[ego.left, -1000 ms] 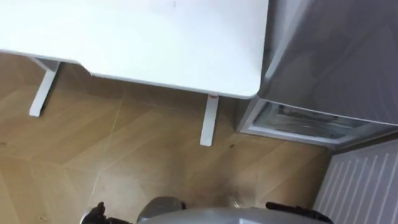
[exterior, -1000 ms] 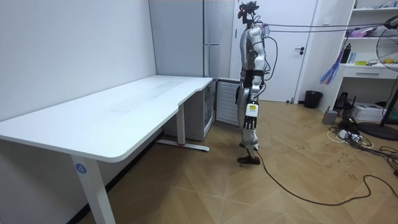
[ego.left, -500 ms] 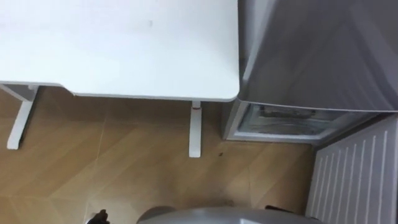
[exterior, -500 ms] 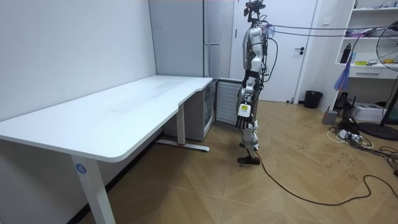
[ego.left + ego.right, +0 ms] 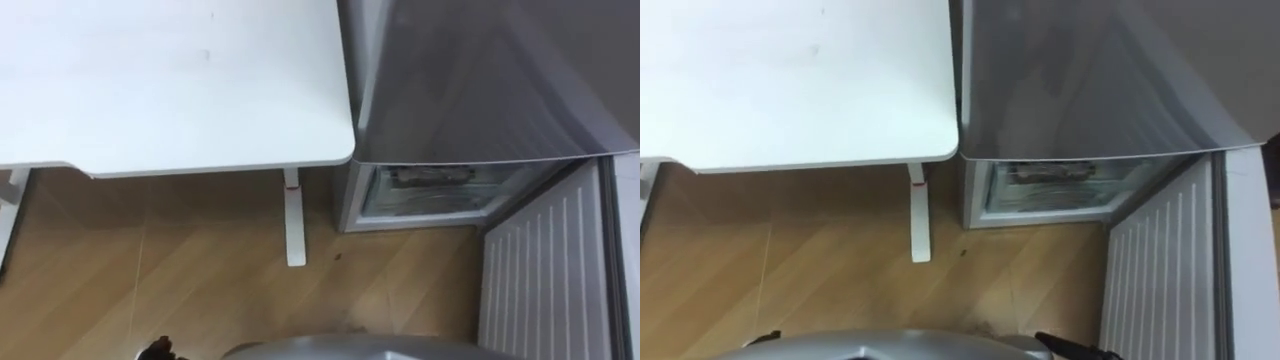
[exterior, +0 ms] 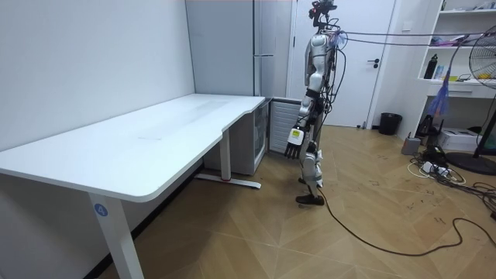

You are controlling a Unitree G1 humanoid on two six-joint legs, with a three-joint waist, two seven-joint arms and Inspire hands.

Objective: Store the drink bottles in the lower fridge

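Wood floor (image 5: 200, 280) of angled planks runs up to the grey fridge (image 5: 480, 80) in the left eye view. The lower fridge (image 5: 430, 190) stands open, its white ribbed door (image 5: 540, 270) swung out at the fridge's right. The contents are too blurred to make out, and I cannot tell where the drinks are. A white desk (image 5: 170, 90) reaches right up to the fridge's left side. The left hand (image 5: 155, 350) peeks in at the bottom edge, well short of the fridge.

In the room view the robot stands upright before the fridge, its left hand hanging clear of the open door, fingers slack and empty. A dark bin (image 6: 390, 122) sits well beyond the fridge, toward the room view's right.

In the right eye view a red mark (image 5: 919, 184) tops the desk leg (image 5: 919, 225) nearest the fridge.
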